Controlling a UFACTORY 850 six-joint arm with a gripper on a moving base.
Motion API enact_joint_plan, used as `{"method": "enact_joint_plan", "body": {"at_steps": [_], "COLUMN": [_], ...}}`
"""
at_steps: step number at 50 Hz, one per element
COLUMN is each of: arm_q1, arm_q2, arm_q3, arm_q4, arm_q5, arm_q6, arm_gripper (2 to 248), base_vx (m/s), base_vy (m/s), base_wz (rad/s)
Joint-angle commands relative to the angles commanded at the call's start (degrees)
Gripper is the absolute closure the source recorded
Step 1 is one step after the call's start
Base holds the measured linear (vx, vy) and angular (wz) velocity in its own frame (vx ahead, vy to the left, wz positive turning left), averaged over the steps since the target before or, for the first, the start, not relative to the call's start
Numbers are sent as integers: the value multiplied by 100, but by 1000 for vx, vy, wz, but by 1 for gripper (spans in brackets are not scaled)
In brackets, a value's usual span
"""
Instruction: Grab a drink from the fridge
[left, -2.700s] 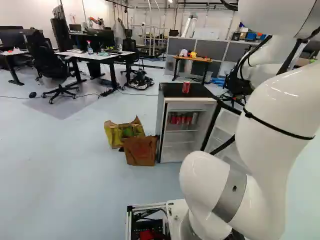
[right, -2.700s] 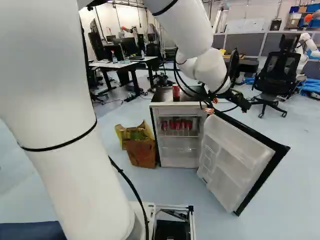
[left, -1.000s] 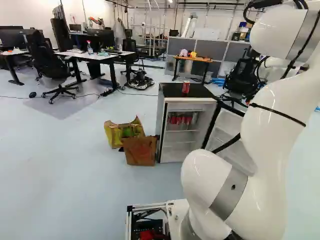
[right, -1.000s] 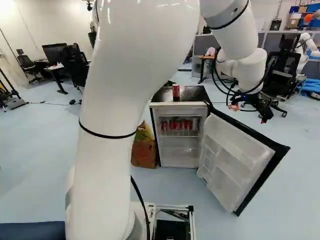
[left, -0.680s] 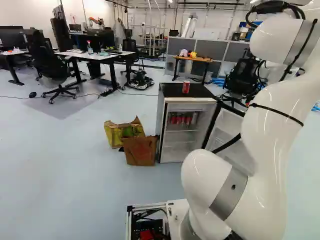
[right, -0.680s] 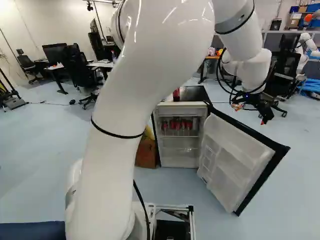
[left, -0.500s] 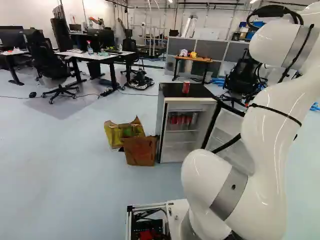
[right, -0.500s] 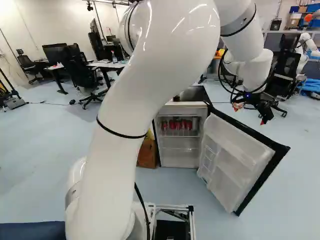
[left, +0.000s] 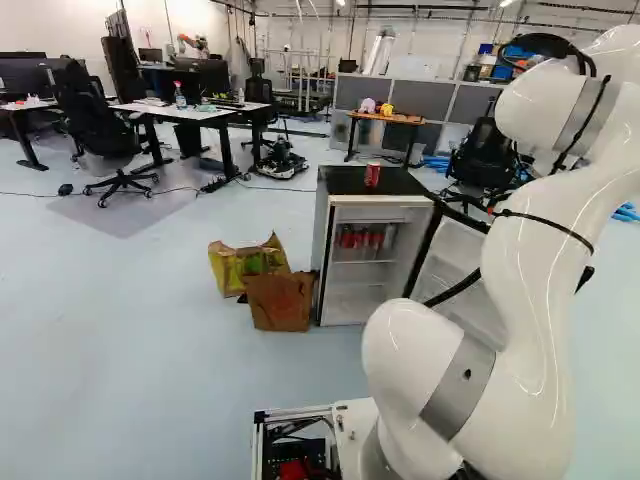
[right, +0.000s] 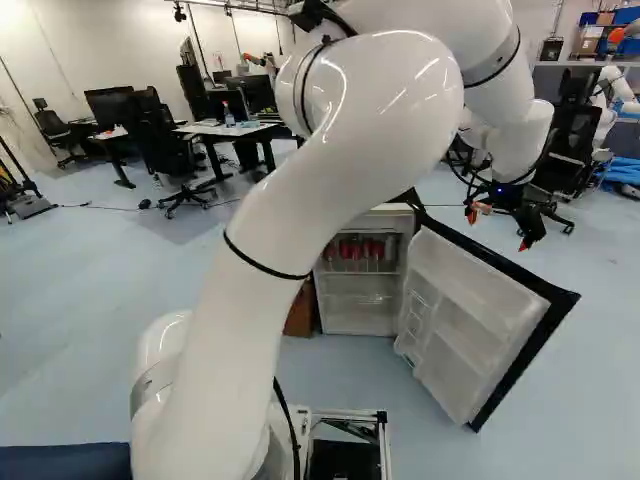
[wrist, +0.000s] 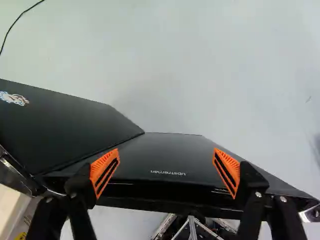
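Jaws (right: 500, 228) spread wide, holding nothing, near the open door (right: 475, 325) of the fridge (left: 321, 255); in the wrist view, the door's dark outer face appears between them. Red cans (left: 362, 238) stand on the upper interior shelf; a single can (left: 372, 175) stands on top.

bent white arm (right: 300, 195), pincer (right: 499, 230) angled downward, spread wide

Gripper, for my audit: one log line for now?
gripper: open, holding nothing | fridge door: open | red cans: inside fridge | lone can: atop fridge
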Motion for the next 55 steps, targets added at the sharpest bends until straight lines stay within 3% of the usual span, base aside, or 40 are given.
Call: {"method": "enact_joint_plan", "body": {"at_steps": [24, 55], "arm_q1": [-14, -58], "arm_q2": [-873, -875], "arm_q3": [-946, -864], "arm_q4": [0, 0], "arm_q5": [-176, -353], "arm_q6": [0, 0], "arm_gripper": [3, 3], "base_vx": [0, 0], "base_vy": [0, 0], "base_wz": [0, 0]}}
